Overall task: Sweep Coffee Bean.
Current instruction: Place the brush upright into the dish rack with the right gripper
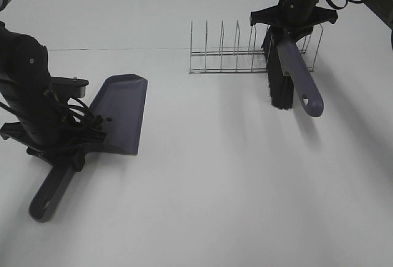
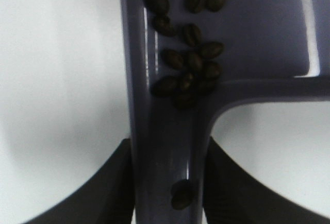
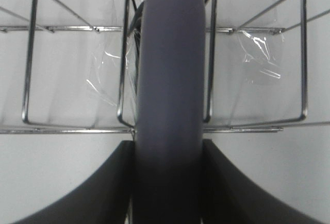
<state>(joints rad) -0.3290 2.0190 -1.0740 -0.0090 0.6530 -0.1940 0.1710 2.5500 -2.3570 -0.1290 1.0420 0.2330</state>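
Left wrist view: left pincer (image 2: pixel 167 183) clamps the dustpan (image 2: pixel 247 33) holding coffee beans (image 2: pixel 188 64); right wrist view: right pincer (image 3: pixel 167 183) clamps the brush (image 3: pixel 167 80).

Both arms matte black; left arm (image 1: pixel 27 89) trails black cables (small screws visible).

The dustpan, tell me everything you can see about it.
The dustpan is dull grey-purple, plastic-looking, with a broad shallow blade and a long handle. It lies on the white table. The left gripper is shut on its handle. Dark coffee beans sit inside, bunched where blade meets handle, one further down the handle.
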